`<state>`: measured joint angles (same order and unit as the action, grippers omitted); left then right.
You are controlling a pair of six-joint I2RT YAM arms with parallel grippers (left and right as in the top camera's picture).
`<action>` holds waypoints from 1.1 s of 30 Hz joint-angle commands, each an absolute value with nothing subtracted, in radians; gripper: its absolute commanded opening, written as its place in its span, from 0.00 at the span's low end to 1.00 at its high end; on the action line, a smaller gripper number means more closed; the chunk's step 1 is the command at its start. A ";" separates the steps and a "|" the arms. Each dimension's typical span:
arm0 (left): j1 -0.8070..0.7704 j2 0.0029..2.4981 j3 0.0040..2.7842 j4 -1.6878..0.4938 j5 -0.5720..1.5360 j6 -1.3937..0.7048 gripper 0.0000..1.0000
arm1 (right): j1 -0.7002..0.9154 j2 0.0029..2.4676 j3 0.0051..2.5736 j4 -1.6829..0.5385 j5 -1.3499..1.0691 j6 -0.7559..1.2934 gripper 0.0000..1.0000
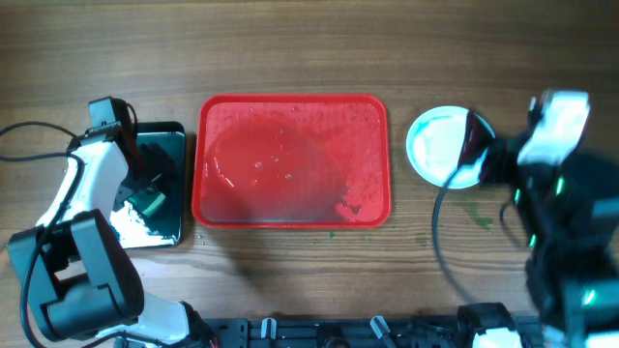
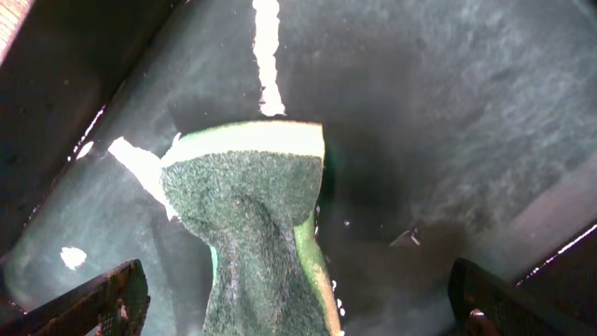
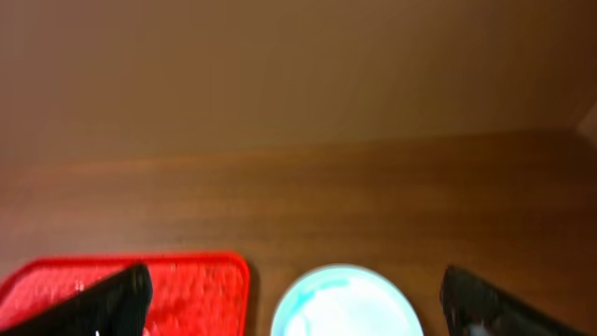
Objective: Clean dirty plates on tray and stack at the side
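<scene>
Plates (image 1: 440, 145) are seen just beside the tray (image 1: 290, 101), right of its rim. Right gripper (image 3: 294, 280) is hung above them, fingers (image 3: 103, 303) spread. Left gripper (image 2: 297, 275) is held splayed over the sponge (image 2: 252, 205).

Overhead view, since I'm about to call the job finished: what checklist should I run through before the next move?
1. Red tray holds no plates: ok.
2. Plates sit on the table right of the tray: ok; how many, cannot tell.
3. Tray surface dry: not ok, wet smears show.
4. Sponge lying in black tray: ok.
5. Left pincer open: ok.
6. Right pincer open, empty: ok.
</scene>
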<state>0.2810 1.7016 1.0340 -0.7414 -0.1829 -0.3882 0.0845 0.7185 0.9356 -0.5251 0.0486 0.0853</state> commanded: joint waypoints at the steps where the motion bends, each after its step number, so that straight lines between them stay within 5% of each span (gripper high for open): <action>1: 0.284 1.702 1.036 -0.740 -0.179 -0.401 1.00 | 0.088 0.492 0.649 -0.412 -0.001 0.026 1.00; 14: 0.284 1.702 1.036 -0.740 -0.179 -0.401 1.00 | 0.088 0.030 0.004 0.083 -0.165 0.028 1.00; 33: 0.284 1.702 1.036 -0.740 -0.179 -0.401 1.00 | 0.088 0.023 0.005 0.012 -0.161 0.028 1.00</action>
